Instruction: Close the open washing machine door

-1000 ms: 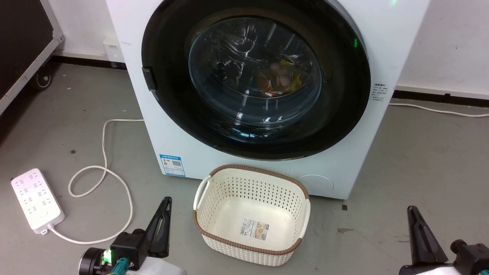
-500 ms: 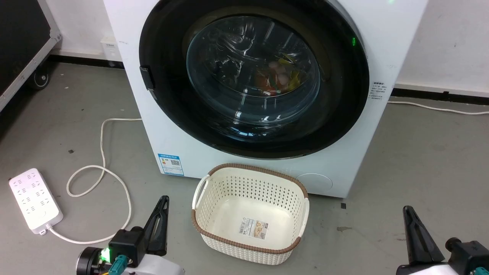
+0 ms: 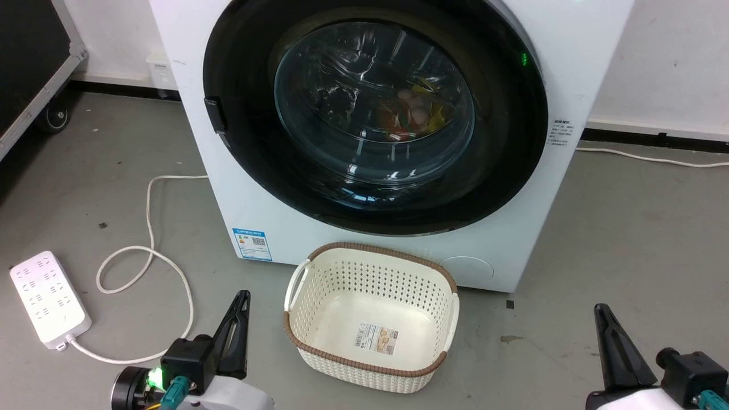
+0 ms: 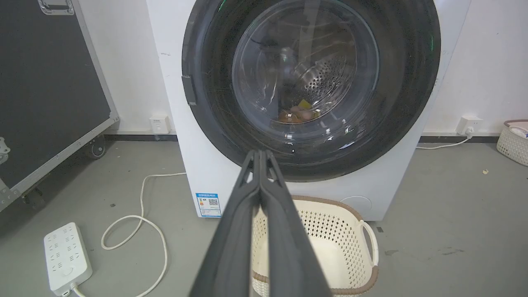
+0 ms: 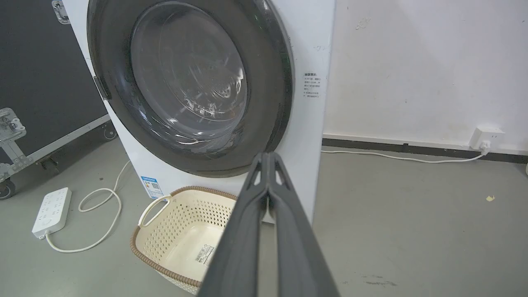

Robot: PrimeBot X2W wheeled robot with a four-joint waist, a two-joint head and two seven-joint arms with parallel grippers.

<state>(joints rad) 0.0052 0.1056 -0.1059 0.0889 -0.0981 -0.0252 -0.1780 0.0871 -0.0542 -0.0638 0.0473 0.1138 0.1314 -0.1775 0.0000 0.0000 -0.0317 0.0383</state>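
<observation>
The washing machine door (image 3: 245,154) is a wide, glossy black round with a bulging glass window, and it lies flat against the white machine front (image 3: 296,239). Coloured laundry shows through the glass. A small black latch tab (image 3: 212,114) sits on the door's left edge. My left gripper (image 3: 244,295) is low at the lower left, shut on nothing, well short of the machine. My right gripper (image 3: 599,308) is at the lower right, also shut on nothing. In the wrist views the door (image 4: 206,123) (image 5: 272,103) stands ahead of the closed left gripper (image 4: 260,152) and right gripper (image 5: 268,155).
A cream laundry basket (image 3: 293,336) with a brown rim stands on the floor right in front of the machine, between my grippers. A white power strip (image 3: 48,299) and its looped cable (image 3: 149,228) lie to the left. A black wheeled case (image 3: 23,62) is at the far left.
The whole head picture has drifted slightly left and up, so the camera moved. The door stays flat on the machine. Both grippers stay shut and low.
</observation>
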